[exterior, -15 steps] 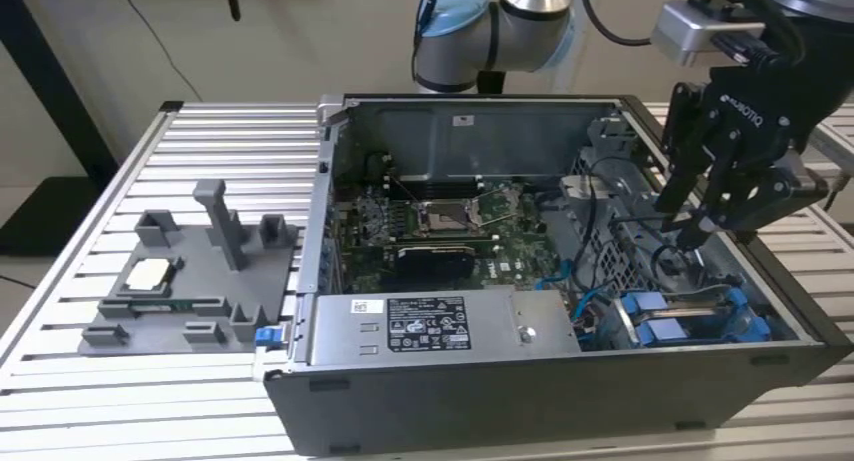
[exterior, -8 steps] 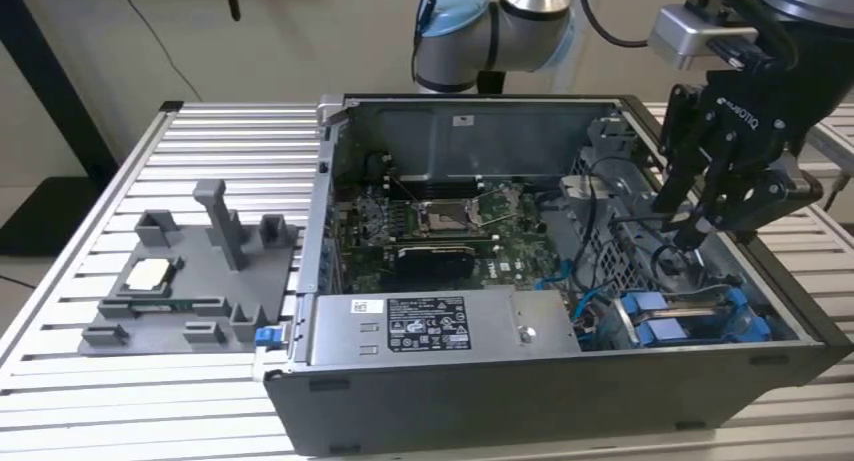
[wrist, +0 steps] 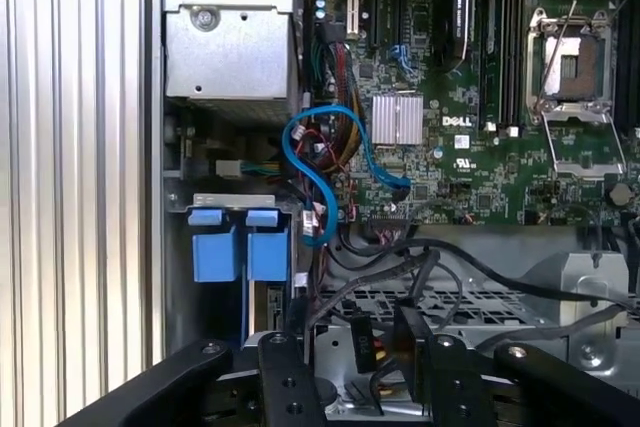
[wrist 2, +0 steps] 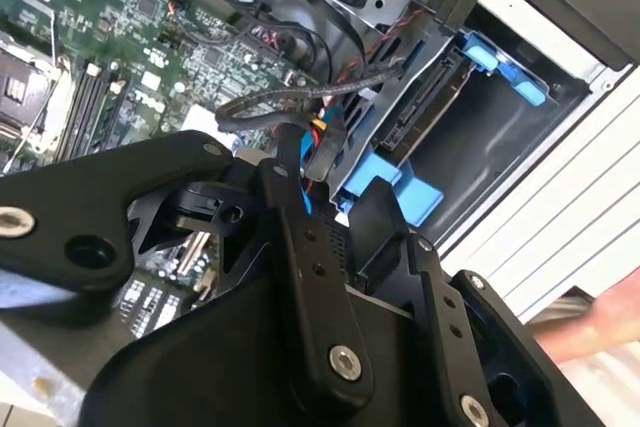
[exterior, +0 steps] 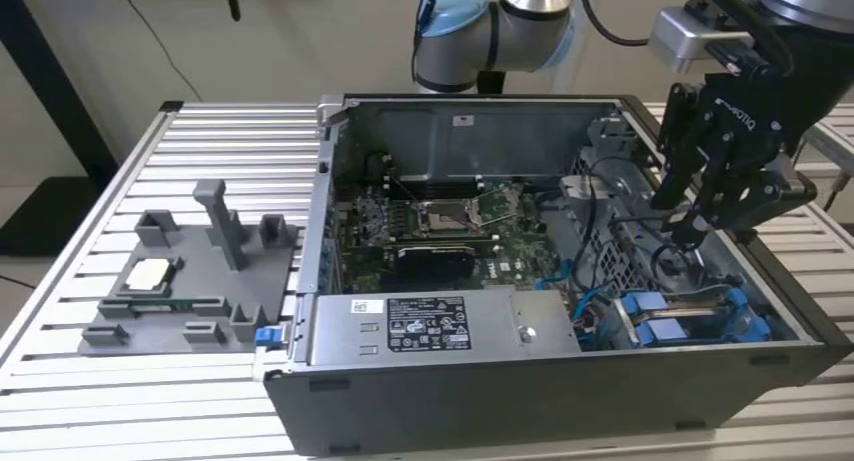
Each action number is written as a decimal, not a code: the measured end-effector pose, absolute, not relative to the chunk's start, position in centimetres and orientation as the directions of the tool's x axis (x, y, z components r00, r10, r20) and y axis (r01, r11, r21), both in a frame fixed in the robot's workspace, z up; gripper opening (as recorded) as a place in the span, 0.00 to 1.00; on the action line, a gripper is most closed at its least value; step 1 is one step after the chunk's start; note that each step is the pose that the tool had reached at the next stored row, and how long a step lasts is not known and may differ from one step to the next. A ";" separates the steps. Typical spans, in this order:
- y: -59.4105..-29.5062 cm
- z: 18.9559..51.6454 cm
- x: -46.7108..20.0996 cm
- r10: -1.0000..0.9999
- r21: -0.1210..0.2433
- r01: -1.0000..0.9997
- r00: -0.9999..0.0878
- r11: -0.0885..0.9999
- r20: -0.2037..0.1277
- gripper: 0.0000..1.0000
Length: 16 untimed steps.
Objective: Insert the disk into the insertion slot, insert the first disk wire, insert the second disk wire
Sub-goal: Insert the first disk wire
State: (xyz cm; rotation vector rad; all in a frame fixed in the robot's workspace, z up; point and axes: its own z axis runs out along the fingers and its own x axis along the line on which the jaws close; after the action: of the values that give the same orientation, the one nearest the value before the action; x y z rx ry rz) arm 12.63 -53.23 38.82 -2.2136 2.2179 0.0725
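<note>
Case (exterior: 534,401) open above, black cables (wrist 2: 300,95) strung beside the insertion slot (exterior: 687,321), blue cable (wrist: 322,111) looping nearby

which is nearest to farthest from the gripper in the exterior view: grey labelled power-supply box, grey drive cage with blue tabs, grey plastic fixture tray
1. The grey drive cage with blue plastic tabs, beneath the gripper, exterior view's right.
2. The grey labelled power-supply box, along the case's near edge.
3. The grey plastic fixture tray, outside the case, exterior view's left.
</note>
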 end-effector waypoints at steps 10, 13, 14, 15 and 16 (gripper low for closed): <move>-53.2 38.5 12.5 -0.999 -0.015 -1.000 0.007 -0.006 -0.044 0.47; -53.2 38.4 12.4 -0.999 -0.015 -1.000 0.004 -0.004 -0.045 0.38; -53.2 38.4 12.4 -0.999 -0.015 -1.000 0.004 -0.003 -0.045 0.38; -53.2 38.4 12.4 -0.999 -0.015 -1.000 0.004 -0.003 -0.045 0.32; -53.2 38.4 12.4 -0.999 -0.015 -1.000 0.004 -0.003 -0.045 0.26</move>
State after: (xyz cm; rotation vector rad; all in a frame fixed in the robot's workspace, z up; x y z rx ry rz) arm 12.39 -53.16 38.45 -2.1950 2.1874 0.0322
